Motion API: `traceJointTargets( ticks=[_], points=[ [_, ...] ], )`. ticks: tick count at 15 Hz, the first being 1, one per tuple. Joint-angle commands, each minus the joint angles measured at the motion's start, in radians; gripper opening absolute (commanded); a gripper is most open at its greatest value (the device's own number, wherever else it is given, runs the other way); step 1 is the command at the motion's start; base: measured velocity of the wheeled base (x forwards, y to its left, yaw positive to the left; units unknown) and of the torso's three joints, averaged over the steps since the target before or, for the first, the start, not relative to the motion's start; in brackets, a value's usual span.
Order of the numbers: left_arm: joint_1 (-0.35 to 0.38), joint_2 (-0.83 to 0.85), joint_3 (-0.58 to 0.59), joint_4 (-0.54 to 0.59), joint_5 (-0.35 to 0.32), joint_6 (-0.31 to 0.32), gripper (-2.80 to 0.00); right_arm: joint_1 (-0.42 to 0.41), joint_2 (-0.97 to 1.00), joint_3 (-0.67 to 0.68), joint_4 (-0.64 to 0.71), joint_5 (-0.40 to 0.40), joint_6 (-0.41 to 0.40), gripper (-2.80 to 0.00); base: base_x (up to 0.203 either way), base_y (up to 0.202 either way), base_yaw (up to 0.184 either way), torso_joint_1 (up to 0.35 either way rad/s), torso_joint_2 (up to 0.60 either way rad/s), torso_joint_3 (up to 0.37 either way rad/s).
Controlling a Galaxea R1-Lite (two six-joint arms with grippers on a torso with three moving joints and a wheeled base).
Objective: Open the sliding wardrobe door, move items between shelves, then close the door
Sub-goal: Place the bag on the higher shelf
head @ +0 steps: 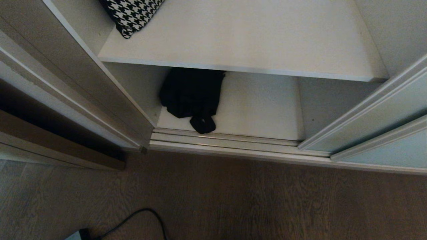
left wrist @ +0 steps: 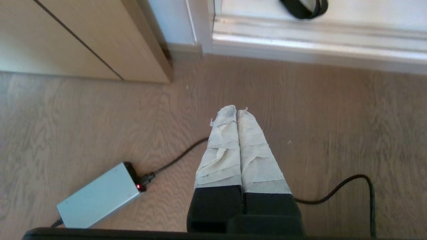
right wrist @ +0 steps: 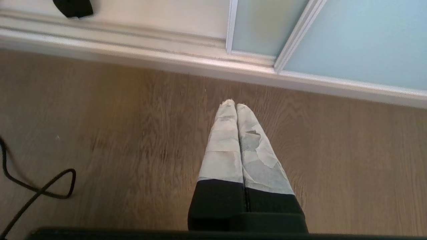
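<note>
Wardrobe open; head view looks down into it. Sliding wardrobe door (head: 383, 123), mint frosted glass in cream frame, sits pushed over to the right, overlapping a 2nd panel; both stand in the bottom track (head: 227, 141).

Black bag (head: 190, 93), soft and slumped, lies on lower shelf (head: 257, 110), left side, close to the left inner wall. Back part hidden under front edge of upper shelf (head: 247, 36). Strap loop (head: 202, 125) hangs fwd to the shelf's front edge, touching or just over the track, can't tell which. Loop end also shows in both wrist views.

Upper shelf: black-and-white houndstooth item (head: 131, 15) at back-left corner, partly cut off by frame edge. Rest of what it is can't be told.

Left gripper (left wrist: 237, 111): tape-wrapped fingers pressed together, nothing between them, hanging over wood-grain floor (head: 250, 200) short of the track. Grey power brick (left wrist: 98, 195) w/ small red light lies on floor near it, black cable (left wrist: 347, 186) running past.

Right gripper (right wrist: 235, 104): taped fingers likewise together, empty, over floor in front of the glass panels. Neither arm in head view.
</note>
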Motion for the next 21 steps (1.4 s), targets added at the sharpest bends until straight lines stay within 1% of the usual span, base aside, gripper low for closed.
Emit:
traceJointTargets(
  ticks=[1, 18, 21],
  points=[
    [0.000, 0.002, 0.000, 0.001, 0.001, 0.000, -2.80, 0.000, -0.003, 0.000, 0.000, 0.000, -0.001, -2.80, 0.000, 0.000, 0.000, 0.002, 0.00, -0.200],
    [0.000, 0.002, 0.000, 0.001, -0.003, 0.000, -2.80, 0.000, -0.003, 0.000, 0.000, 0.000, -0.001, -2.80, 0.000, 0.000, 0.000, 0.003, 0.00, -0.198],
    [0.000, 0.002, 0.004, -0.013, -0.003, -0.001, -2.80, 0.000, -0.003, 0.000, 0.000, 0.000, -0.001, -2.80, 0.000, 0.000, 0.000, 0.000, 0.01, -0.176]
  ],
)
